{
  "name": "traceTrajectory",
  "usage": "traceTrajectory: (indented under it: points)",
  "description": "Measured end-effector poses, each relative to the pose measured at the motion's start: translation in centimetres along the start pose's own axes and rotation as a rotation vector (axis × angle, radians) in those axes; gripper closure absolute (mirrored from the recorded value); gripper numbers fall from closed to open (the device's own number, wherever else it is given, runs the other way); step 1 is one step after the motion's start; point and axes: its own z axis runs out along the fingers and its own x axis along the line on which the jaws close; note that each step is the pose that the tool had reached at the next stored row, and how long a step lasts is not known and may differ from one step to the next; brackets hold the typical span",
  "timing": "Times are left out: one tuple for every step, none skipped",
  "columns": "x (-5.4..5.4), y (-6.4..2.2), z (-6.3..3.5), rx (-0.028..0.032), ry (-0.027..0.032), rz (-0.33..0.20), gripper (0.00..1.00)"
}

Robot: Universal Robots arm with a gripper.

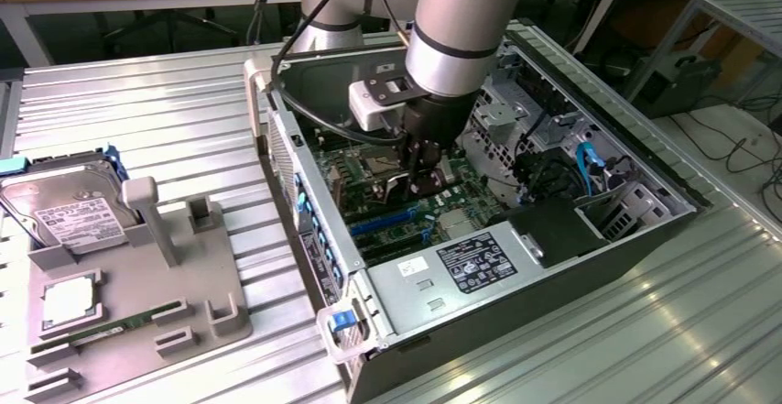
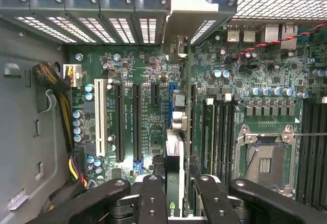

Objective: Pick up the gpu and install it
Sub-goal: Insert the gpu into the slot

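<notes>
The gpu (image 2: 174, 157) is seen edge-on in the wrist view, a thin green card running from between my fingers (image 2: 152, 193) to its pale bracket (image 2: 180, 15) at the case's rear wall. My gripper (image 2: 176, 185) is shut on it. The card stands upright over the motherboard (image 2: 138, 132), in line with the blue slot (image 2: 170, 101); whether it touches the slot I cannot tell. In the exterior view my gripper (image 1: 424, 182) reaches down into the open computer case (image 1: 635, 239), just above the board's blue slots (image 1: 381, 223).
A black slot (image 2: 119, 122), another black slot (image 2: 136, 122) and a white slot (image 2: 100, 117) lie beside the card; the CPU socket (image 2: 265, 160) and memory slots flank the other side. Cables (image 2: 56, 91) hang by the case wall. A grey holder (image 1: 183, 294) carries a hard drive (image 1: 68, 207).
</notes>
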Motion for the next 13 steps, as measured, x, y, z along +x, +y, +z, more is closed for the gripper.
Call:
traceTrajectory:
  points:
    - [0.03, 0.01, 0.03, 0.0, -0.0003, 0.0, 0.73]
    - [0.1, 0.02, 0.03, -0.0001, -0.0002, 0.0, 0.73]
    - [0.15, 0.02, 0.04, -0.0002, -0.0001, 0.0, 0.73]
    - [0.17, 0.03, 0.07, -0.0002, -0.0002, 0.0, 0.73]
    - [0.17, 0.05, 0.09, -0.0003, -0.0002, 0.0, 0.73]
    - [0.18, 0.1, 0.12, -0.0004, -0.0001, 0.0, 0.73]
    - [0.18, 0.14, 0.16, -0.0004, -0.0002, 0.0, 0.73]
    - [0.18, 0.17, 0.21, -0.0004, -0.0003, 0.0, 0.73]
    - [0.22, 0.18, 0.23, -0.0006, -0.0001, 0.0, 0.73]
    - [0.27, 0.2, 0.27, -0.0006, 0.0, 0.0, 0.73]
    - [0.31, 0.21, 0.31, -0.0006, -0.0001, 0.0, 0.73]
    - [0.32, 0.25, 0.35, -0.001, -0.0002, 0.0, 0.73]
    - [0.32, 0.31, 0.38, -0.0015, -0.0001, 0.0, 0.73]
